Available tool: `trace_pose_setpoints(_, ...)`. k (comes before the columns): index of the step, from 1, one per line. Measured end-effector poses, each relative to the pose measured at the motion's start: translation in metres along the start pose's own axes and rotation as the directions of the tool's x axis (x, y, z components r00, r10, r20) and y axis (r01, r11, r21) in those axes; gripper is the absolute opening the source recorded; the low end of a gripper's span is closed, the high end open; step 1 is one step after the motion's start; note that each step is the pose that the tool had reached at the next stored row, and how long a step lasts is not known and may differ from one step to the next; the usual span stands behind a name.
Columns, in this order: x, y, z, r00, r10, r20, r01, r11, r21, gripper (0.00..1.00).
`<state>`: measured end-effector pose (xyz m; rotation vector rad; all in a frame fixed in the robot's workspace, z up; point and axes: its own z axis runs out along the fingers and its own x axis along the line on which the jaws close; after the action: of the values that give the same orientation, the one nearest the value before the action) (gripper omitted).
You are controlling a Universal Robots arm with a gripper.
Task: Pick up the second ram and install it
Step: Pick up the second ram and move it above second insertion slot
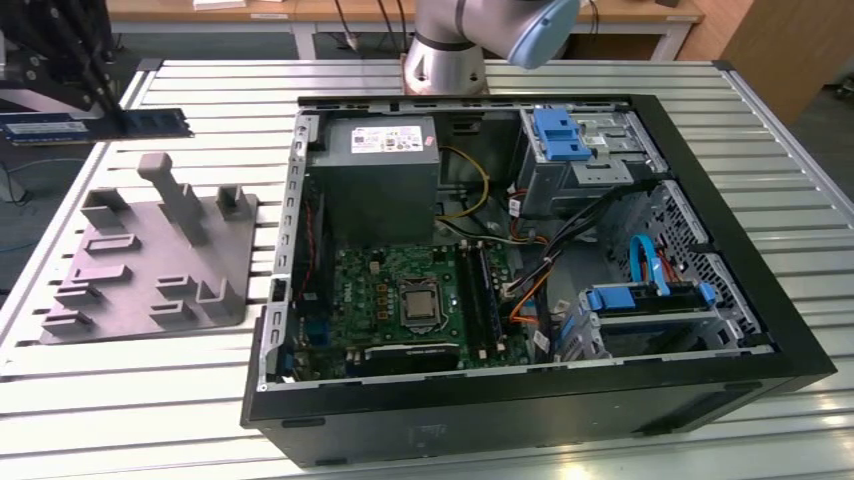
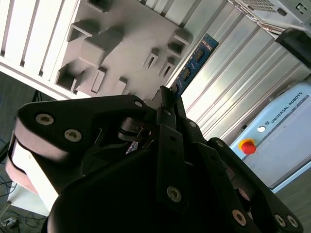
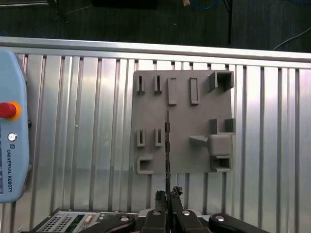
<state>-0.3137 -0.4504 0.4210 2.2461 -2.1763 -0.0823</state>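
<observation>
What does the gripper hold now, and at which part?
The second ram, pinched across its flat faces by the gripper; one end juts free beyond it.

exterior view high, wrist views share holder

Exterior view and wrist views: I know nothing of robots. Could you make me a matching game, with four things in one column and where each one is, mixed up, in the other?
Things:
1. second ram
2. grey holder block
3. motherboard
4. red button

Places:
A. inside the open computer case
B. clamped in the gripper
C. on the light blue box
D. resting on the ribbed metal table, on the exterior view's left of the case

Pairs: 1-B, 2-D, 3-A, 4-C.
</observation>
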Motion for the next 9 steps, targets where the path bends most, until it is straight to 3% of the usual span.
trace_pose_setpoints(9, 0.0010, -0.0315, -0.0012, 1.0000, 0.000, 0.0000, 0.000, 1.0000, -0.0032, 0.14)
